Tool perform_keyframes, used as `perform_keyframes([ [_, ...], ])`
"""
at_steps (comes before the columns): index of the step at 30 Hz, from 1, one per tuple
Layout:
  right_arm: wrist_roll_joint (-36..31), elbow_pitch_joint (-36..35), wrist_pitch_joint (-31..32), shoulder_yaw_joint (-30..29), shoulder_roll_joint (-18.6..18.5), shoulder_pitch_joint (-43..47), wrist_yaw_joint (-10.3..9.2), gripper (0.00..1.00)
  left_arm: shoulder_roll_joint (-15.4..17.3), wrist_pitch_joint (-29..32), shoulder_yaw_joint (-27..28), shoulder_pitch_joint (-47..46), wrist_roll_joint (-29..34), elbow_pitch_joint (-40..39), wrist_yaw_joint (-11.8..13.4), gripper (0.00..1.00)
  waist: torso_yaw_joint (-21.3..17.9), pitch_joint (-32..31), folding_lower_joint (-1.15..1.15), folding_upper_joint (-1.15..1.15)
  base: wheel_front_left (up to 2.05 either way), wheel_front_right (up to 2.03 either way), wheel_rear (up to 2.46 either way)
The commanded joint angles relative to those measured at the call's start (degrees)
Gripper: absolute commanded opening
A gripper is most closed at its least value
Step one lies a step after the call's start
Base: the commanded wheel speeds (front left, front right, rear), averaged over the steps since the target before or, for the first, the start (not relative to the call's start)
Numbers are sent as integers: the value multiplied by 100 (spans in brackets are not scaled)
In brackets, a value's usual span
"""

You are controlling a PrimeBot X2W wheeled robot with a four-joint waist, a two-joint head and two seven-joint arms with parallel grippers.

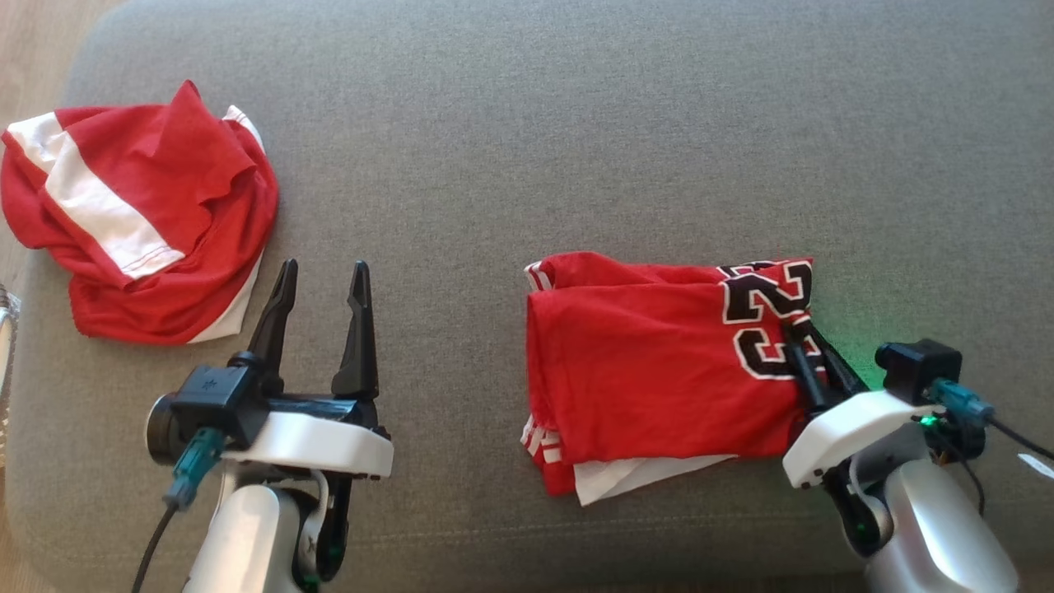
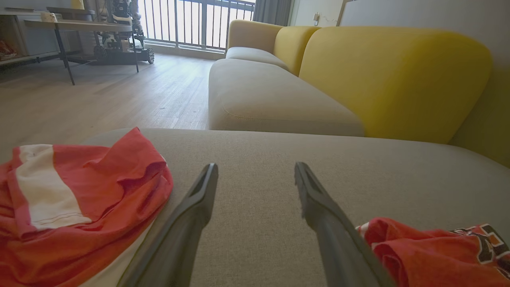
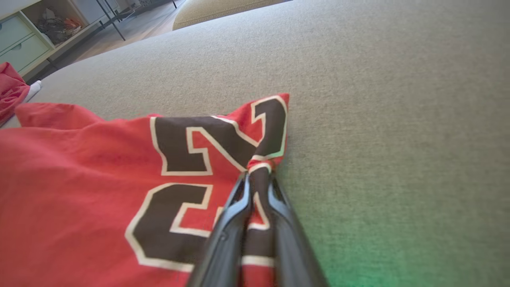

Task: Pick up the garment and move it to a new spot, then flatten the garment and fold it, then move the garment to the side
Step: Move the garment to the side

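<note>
Your folded jersey [image 1: 650,362] lies long axis left-to-right on the cushion [image 1: 576,123], numbered end rightward, pinched in your right claw [image 1: 799,333]; your left claw [image 1: 324,268] is spread wide, empty.

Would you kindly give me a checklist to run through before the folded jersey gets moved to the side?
1. Right gripper shut on the numbered edge of the jersey: ok.
2. Grip catches every folded layer: cannot tell.
3. Fold tidy: not ok, a white layer pokes out at the near edge.
4. Left gripper open, clear of the jersey: ok.
5. Crumpled garment apart from the jersey: ok.
6. Bare cushion around the jersey: ok.
</note>
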Motion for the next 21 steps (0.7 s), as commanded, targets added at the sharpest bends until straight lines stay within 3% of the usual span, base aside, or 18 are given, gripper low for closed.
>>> perform_keyframes([
  [1,-43,-107,-70,137,-73,-156,-2,0,16,-69,146,-204,44,-182,1,100,-6,6,0,0,0,0,0],
  [12,-776,-162,-326,444,-735,-830,-2,0,16,-69,139,-356,176,-248,-55,100,-269,264,0,0,0,0,0],
  [21,-1010,75,-293,1314,-1869,-2280,-2,0,120,-69,201,-953,616,-293,-394,100,-837,1036,0,0,0,0,0],
])
